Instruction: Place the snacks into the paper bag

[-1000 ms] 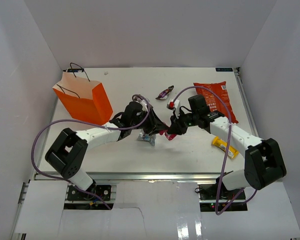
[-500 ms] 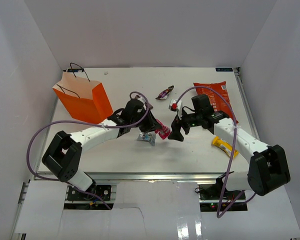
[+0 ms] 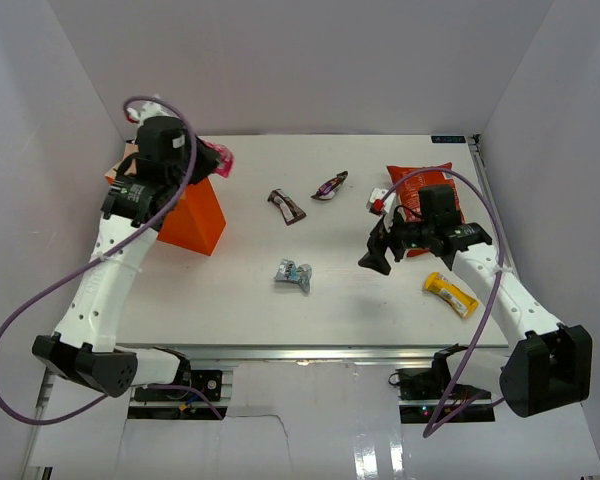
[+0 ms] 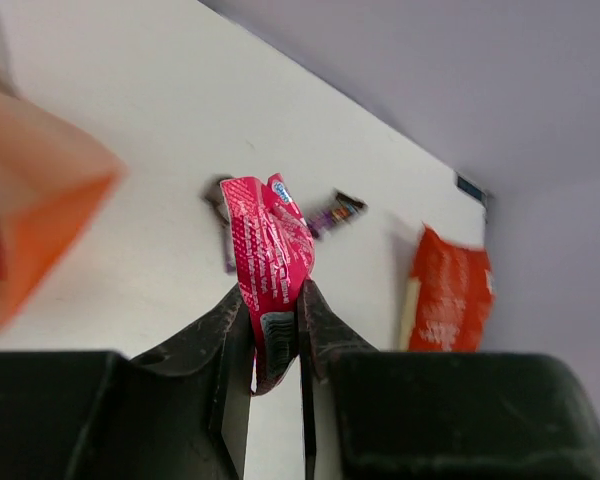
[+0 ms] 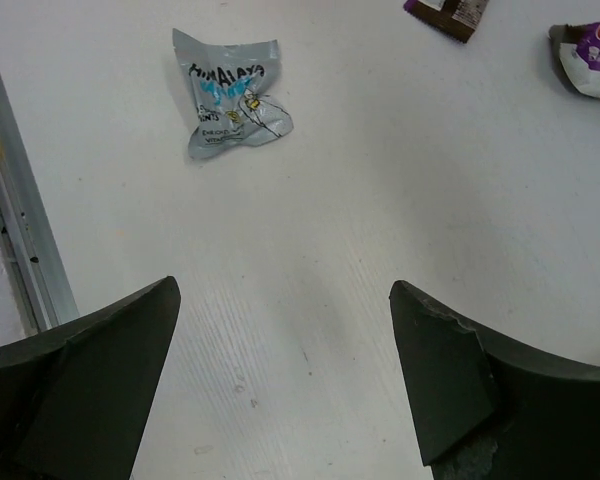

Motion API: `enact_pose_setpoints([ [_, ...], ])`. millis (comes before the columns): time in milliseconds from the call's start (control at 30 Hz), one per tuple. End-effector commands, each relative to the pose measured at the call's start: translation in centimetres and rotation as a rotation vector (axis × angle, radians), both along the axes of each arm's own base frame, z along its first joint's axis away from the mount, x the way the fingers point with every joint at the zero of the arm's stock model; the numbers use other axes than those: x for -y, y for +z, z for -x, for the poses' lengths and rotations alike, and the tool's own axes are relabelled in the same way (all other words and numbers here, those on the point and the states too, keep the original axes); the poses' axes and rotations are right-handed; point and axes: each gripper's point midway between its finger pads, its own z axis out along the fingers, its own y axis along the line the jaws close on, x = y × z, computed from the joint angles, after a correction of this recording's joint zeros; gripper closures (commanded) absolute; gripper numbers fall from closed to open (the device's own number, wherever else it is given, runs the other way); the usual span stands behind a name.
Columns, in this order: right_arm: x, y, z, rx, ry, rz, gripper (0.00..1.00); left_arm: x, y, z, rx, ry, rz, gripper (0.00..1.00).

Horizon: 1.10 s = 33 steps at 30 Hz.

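Far-left corner of the surface (image 3: 240, 300): orange paper bag (image 3: 188, 218), upright, close to the left wall (image 3: 50, 150), mouth partly hidden under the raised left arm. Inside only partly visible; something red in it. Just above its right rim: left pincer (image 3: 204, 155), clamped on a pink wrapper (image 3: 218, 158). Plain in the wrist view: crumpled wrapper pinched by its lower end between both fingers (image 4: 235, 330). Judged as the carry-to-bag step, release not yet made.

Left to do, by the look of it, nearly everything. Lying loose around the middle of the surface: a dark wrapper (image 3: 287, 206) and a purple wrapper (image 3: 330, 186) toward the far edge, well apart from a silver-blue wrapper (image 3: 293, 274) nearer the front. Further right: the big crisp packet (image 3: 408, 184), partly covered by the right arm. Right pincer (image 3: 377, 256): wide open, holding nothing, hovering over bare surface between silver-blue wrapper and crisp packet. Near the front-right corner: a yellow wrapper (image 3: 450, 295).

Room for moving: plenty of bare surface around the middle wrappers for a straight descent. Tighter at the bag, hemmed in by the left wall and the far edge. Crisp packet and yellow wrapper close to the right edge, so less margin there for a sideways approach.
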Motion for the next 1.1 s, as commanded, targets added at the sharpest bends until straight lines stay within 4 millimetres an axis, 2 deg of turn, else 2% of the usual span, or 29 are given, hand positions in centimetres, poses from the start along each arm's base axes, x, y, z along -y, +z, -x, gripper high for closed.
enact_pose_setpoints([
  [0,1.1,0.0,-0.2,-0.004,-0.042,0.000,0.09,-6.2,0.4,0.9,-0.063,0.134,-0.111,0.84],
  [33,1.5,0.0,-0.4,-0.005,-0.059,0.002,0.09,-7.6,0.9,0.6,-0.061,0.169,-0.126,0.84],
  [67,1.7,0.0,-0.5,-0.003,-0.064,0.003,0.09,-8.2,0.5,0.5,-0.089,0.187,-0.146,0.84],
  [100,1.9,-0.1,-0.7,-0.003,-0.072,0.005,0.09,-8.8,1.8,0.4,-0.067,0.204,-0.147,0.84],
  [167,2.3,-0.1,-0.9,-0.007,-0.091,0.005,0.09,-11.0,1.8,0.2,-0.085,0.270,-0.180,0.84],
  [200,2.4,-0.2,-0.9,-0.010,-0.097,0.005,0.09,-12.3,2.5,0.2,-0.075,0.307,-0.183,0.84],
  [300,2.8,-0.3,-1.0,-0.018,-0.111,0.004,0.09,-14.3,3.0,0.1,-0.072,0.361,-0.208,0.85],
  [367,3.0,-0.3,-1.2,-0.018,-0.119,0.005,0.09,-15.1,3.3,0.2,-0.070,0.384,-0.224,0.86],
  [500,3.2,-0.3,-1.4,-0.018,-0.131,0.005,0.09,-16.4,2.4,-0.1,-0.098,0.416,-0.251,0.86],
  [733,3.6,0.1,-2.0,-0.014,-0.159,0.010,0.09,-17.3,0.5,-1.9,-0.123,0.418,-0.267,0.84],
  [767,3.7,0.3,-2.1,-0.012,-0.170,0.012,0.09,-17.5,-0.1,-2.1,-0.135,0.421,-0.271,0.81],
  [867,4.5,0.2,-2.8,-0.029,-0.239,0.030,0.09,-17.9,-0.9,-2.6,-0.150,0.426,-0.264,0.61],
  [900,4.8,0.2,-3.1,-0.036,-0.271,0.039,0.09,-18.0,-1.0,-2.6,-0.151,0.427,-0.262,0.44],
  [967,5.8,-0.3,-3.8,-0.061,-0.356,0.068,0.09,-17.6,-0.7,-2.8,-0.132,0.413,-0.247,0.25],
  [1000,6.4,-0.3,-4.0,-0.063,-0.390,0.079,0.09,-17.5,-0.4,-2.9,-0.114,0.408,-0.239,0.13],
  [1067,7.6,-0.8,-4.5,-0.072,-0.469,0.112,0.08,-16.9,0.5,-2.8,-0.078,0.379,-0.219,0.06],
])
